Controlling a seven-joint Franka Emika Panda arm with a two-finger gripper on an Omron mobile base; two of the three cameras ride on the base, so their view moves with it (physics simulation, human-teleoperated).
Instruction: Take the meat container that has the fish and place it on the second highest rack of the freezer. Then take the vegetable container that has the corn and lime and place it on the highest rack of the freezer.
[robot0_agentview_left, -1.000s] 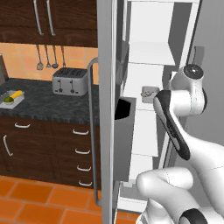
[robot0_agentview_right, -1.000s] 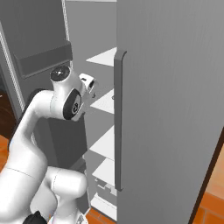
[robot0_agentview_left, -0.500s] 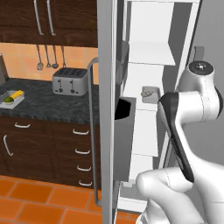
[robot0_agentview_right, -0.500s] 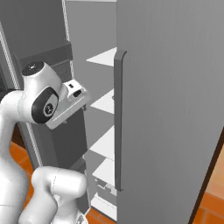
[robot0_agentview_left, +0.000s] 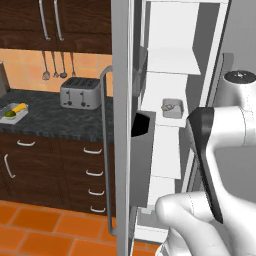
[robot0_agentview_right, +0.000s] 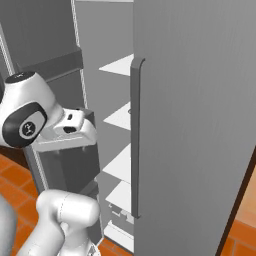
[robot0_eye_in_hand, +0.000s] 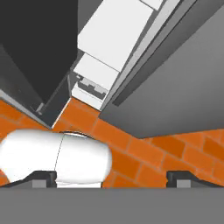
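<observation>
The small grey tray holding the fish sits on a white freezer shelf. The jaws hang wide and empty, aimed at the orange floor. Next, I judge, comes fetching the corn-and-lime tray from the dark surface at left.

The arm has swung back out of the freezer over the last second. In the left base view its upper joint, earlier just beside the shelf that carries the meat container, now sits farther right and nearer the camera, well apart from that shelf (the dark forearm link has slid right with it). In the right base view the round joint has moved left and down, and the wrist that pointed in toward the shelves now lies roughly level, clear of them. The gripper has turned to face down at the orange floor, its jaws standing wide with nothing between them.
</observation>
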